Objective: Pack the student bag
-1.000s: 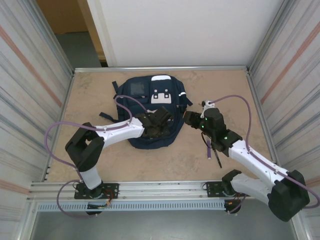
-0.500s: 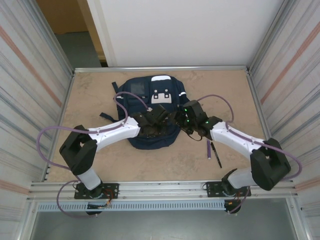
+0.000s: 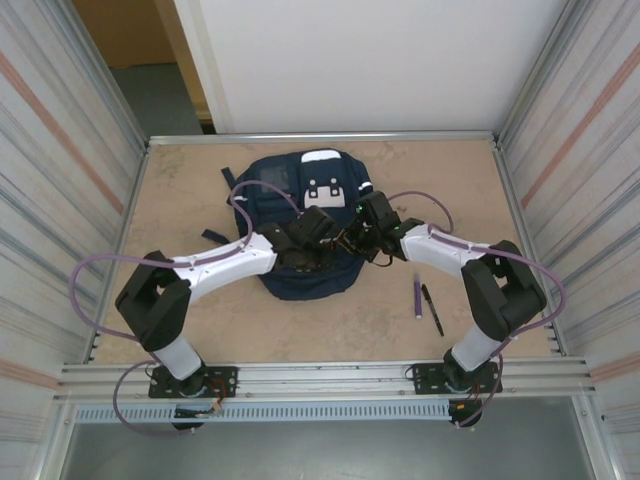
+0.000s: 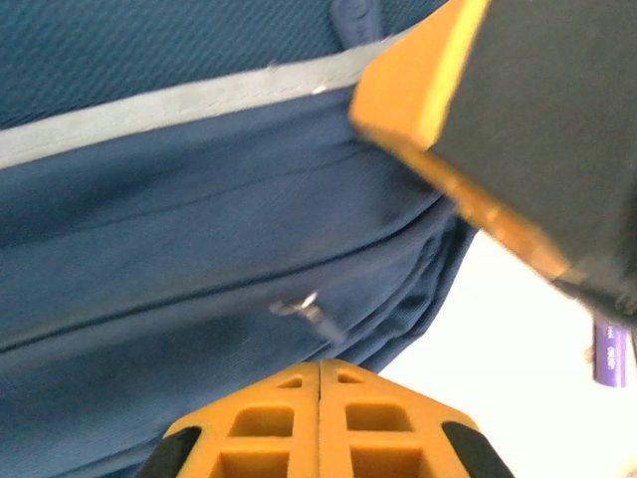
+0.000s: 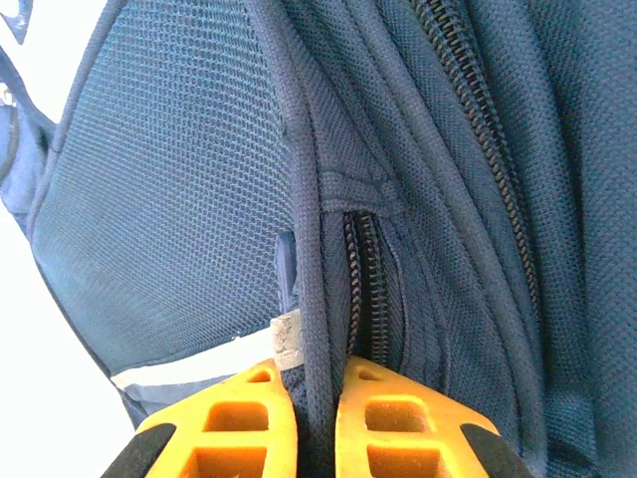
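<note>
While my right gripper [image 5: 317, 370] pinches a seam of the student bag [image 3: 300, 280] and my left gripper [image 4: 318, 370] stays out of it, fingers pressed together, the purple pen [image 3: 417, 297] and black pen [image 3: 432, 310] lie outside it, unpacked.

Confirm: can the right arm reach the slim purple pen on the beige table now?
Probably yes, after releasing: right gripper is shut on a seam of the navy-blue fabric backpack; the purple pen lies uncovered on bare table.

Parts lost on and around the student bag [image 3: 268, 183]
Top view, centre: left arm [image 3: 225, 265] and right arm [image 3: 440, 248] cover its middle. Left wrist view: purple pen [image 4: 609, 354] partly hidden near right edge; orange-and-black shape [image 4: 518, 110] at upper right blurred.
</note>
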{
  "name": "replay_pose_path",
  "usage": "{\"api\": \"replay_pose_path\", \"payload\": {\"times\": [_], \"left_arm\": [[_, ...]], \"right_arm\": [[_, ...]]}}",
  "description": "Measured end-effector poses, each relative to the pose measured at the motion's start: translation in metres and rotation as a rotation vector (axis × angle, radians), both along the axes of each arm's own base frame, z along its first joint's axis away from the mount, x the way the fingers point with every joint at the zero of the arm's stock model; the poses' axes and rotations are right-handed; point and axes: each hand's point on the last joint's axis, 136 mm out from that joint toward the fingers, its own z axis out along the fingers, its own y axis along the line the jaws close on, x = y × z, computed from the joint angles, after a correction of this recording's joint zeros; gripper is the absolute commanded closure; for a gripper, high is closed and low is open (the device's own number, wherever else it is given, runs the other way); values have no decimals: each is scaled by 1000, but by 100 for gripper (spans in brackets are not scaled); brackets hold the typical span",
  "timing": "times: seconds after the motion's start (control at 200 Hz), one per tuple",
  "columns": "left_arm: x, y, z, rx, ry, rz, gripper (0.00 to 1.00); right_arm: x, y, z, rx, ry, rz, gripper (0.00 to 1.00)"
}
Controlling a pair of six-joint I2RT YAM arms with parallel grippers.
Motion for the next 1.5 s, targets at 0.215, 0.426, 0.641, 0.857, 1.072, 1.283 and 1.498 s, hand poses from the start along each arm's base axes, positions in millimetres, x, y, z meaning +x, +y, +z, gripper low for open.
{"api": "replay_pose_path", "payload": {"times": [0.215, 0.426, 0.641, 0.857, 1.072, 1.283, 1.498], "left_arm": [[-2, 58, -4, 61, -29, 37, 100], [-5, 58, -4, 13, -12, -21, 50], [-14, 4, 22, -115, -108, -40, 46], [7, 10, 19, -127, -133, 148, 45], [25, 22, 24, -84, -209, 245, 48], [40, 31, 33, -84, -268, 295, 58], [41, 31, 31, -97, -262, 295, 68]], "right_arm": [[52, -29, 14, -29, -58, 86, 100], [66, -31, -1, 85, -20, 107, 100], [48, 7, 12, 137, -8, 142, 100], [28, 36, 37, 170, -27, 170, 100], [16, 50, 51, 187, -38, 178, 100], [8, 59, 66, 193, -64, 176, 100], [7, 62, 72, 184, -80, 141, 100]]}}
